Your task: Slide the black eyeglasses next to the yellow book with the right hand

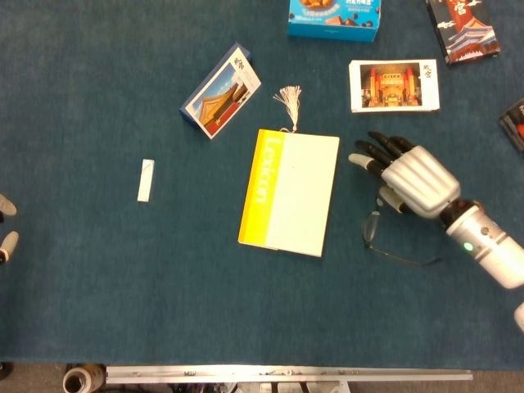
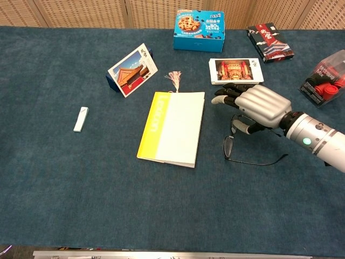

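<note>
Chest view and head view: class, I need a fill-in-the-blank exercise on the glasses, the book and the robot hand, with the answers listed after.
1. The black glasses lie on the ____ cloth.
2. The right robot hand rests over the glasses, between them and the ____ with the red building.
3. The book has a ____ spine.
4. A tassel lies at the book's ____ edge in the head view.

Answers: blue; postcard; yellow; top
</note>
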Controlling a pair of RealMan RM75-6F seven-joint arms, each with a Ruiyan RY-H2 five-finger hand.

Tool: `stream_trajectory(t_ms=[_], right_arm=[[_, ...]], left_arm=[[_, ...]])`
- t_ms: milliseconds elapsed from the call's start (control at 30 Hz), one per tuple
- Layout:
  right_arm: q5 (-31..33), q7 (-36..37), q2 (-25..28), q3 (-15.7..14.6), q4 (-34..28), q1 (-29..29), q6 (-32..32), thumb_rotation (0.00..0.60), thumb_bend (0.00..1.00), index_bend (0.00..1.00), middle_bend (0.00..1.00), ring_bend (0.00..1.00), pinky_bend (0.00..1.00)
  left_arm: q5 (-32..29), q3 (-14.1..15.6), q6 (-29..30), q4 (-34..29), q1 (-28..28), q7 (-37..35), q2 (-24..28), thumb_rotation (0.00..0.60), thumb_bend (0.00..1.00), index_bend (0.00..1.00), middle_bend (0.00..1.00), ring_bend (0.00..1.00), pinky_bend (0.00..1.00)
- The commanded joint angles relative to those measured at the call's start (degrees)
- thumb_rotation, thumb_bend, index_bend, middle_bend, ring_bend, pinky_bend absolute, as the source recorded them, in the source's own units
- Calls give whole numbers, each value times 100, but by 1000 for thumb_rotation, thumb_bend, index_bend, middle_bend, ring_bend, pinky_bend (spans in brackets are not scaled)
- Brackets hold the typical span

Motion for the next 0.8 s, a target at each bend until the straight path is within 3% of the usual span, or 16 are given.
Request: stream_trajectory(t_ms=[33, 300, 800], right_arm=[[-71, 115, -93, 48, 95, 103, 62, 600, 411, 190, 127, 49, 211], [-235, 174, -83, 265, -17, 360, 391, 600, 411, 190, 127, 49, 211], [-67, -250, 606, 425, -833, 266, 758, 600, 410, 190, 127, 49, 211]], left_arm=[[-4, 11, -16, 14, 3, -11, -10, 600, 280, 450, 519, 462, 560], [-6, 16, -23, 45, 11, -55, -31, 600, 280, 450, 519, 462, 560], [85, -38, -34, -44, -83, 61, 3, 600, 280, 450, 519, 462, 560]])
